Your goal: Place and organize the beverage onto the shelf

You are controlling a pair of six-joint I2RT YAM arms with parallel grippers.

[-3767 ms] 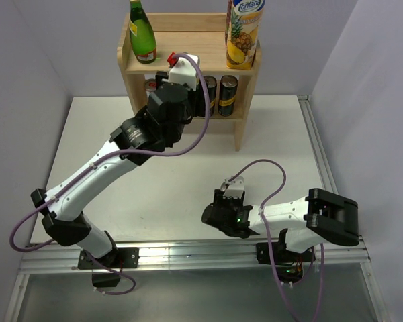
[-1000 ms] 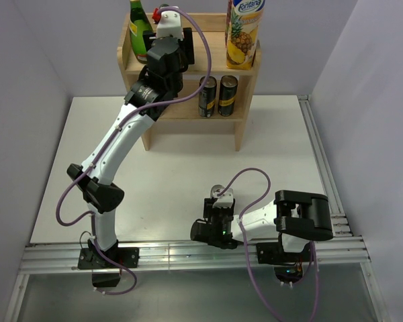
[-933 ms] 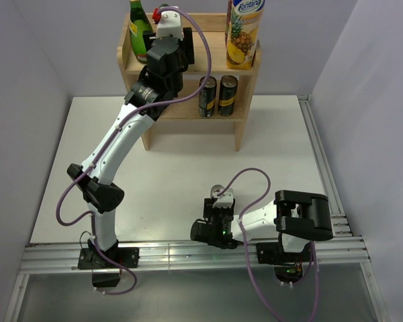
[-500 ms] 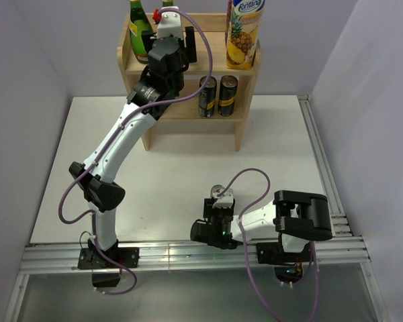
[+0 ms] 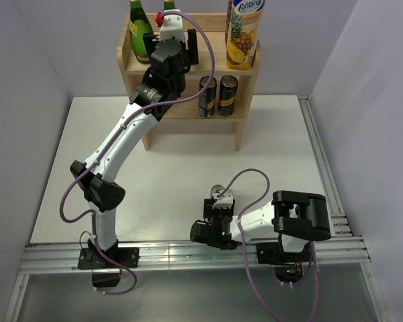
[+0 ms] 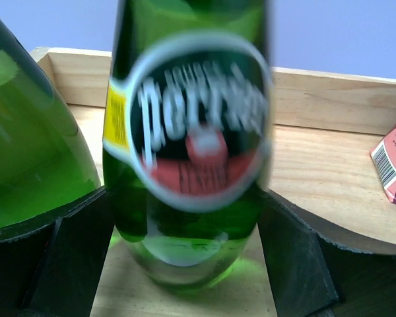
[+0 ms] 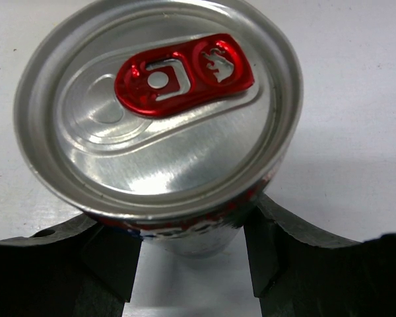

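Top external view: the green bottle (image 6: 185, 132), gripped by the left gripper (image 6: 185, 221), has been carried deeper onto the shelf (image 5: 240, 127) top beside another bottle (image 5: 140, 30), so release seems due. The can (image 7: 158, 105) on the table (image 5: 188, 168) is clasped by the right gripper (image 7: 191, 264).

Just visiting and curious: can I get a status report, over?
Left tool shut on green bottle, at shelf top. Right tool shut on can, near table front edge. Second bottle close beside; carton apart.

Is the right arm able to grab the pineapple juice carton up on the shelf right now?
Probably not: the right fingers grip a can at the near edge of the table, far from the juice carton atop the shelf. The way itself looks free.
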